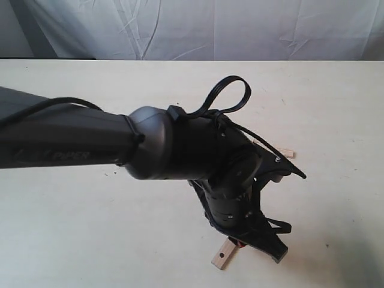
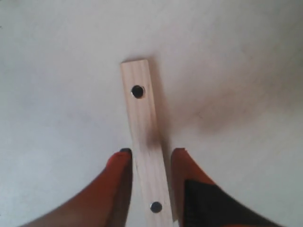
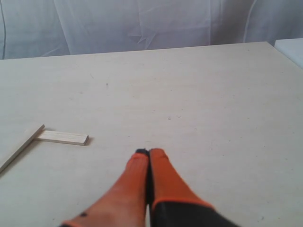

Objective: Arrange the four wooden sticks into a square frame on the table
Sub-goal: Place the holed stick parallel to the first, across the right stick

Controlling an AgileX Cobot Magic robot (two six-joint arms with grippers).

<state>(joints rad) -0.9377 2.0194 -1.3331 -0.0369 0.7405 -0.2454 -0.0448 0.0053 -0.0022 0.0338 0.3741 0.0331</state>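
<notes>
Between the left end effector's (image 2: 150,155) spread fingertips (image 2: 120,160) lies one wooden stick (image 2: 142,118), flat on the tabletop (image 2: 236,71); best lower a little and close evenly so neither fingertip drags it askew.

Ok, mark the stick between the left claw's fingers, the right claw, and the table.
stick (image 2: 146,137), left wrist view, middle of its flat face
right claw (image 3: 149,153), right wrist view, where its shut fingertips meet
table (image 3: 213,94), right wrist view, bare surface

arm (image 1: 150,144) hiding most of one stick (image 1: 222,255), another stick (image 3: 20,147) cut by edge
</notes>
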